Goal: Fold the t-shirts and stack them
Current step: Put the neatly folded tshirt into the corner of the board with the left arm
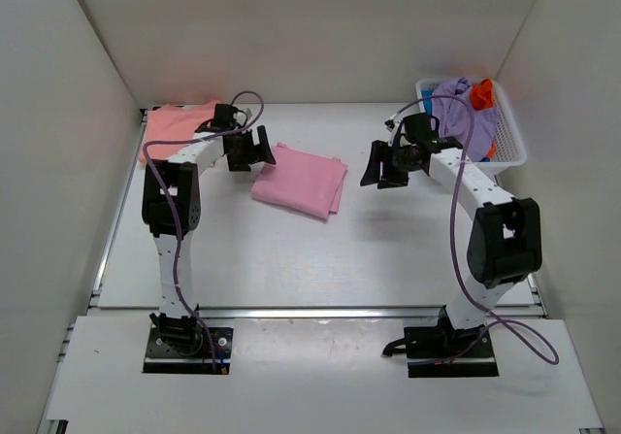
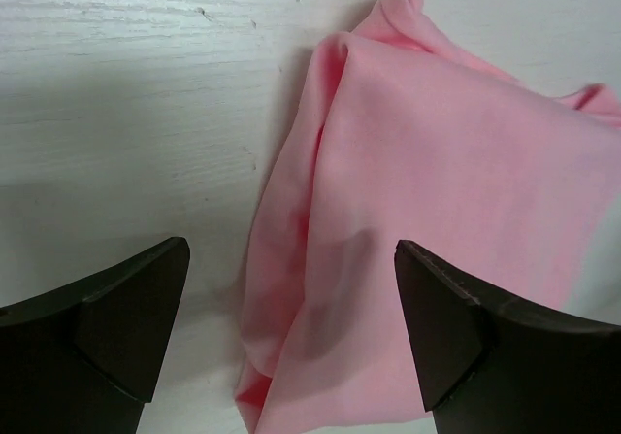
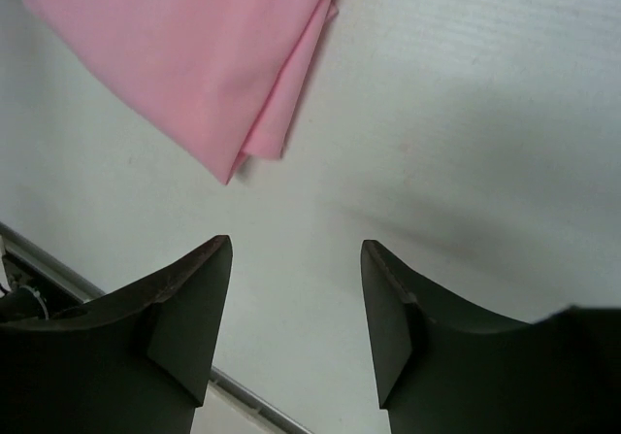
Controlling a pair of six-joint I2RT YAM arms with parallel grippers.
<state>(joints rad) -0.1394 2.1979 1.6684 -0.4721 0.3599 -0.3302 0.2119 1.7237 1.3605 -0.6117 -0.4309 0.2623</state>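
Left gripper (image 2: 291, 259): wide, empty.
Right gripper (image 3: 297, 251): half open, empty.
Risk: grabbing only one layer could unfold the folded pink t-shirt (image 1: 299, 182).

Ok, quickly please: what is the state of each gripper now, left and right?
Left gripper: open, holding nothing, above the edge of the pink t-shirt.
Right gripper: open, holding nothing, above the table.

Bright, even overhead light, soft shadows; wrist views slightly soft close-up.
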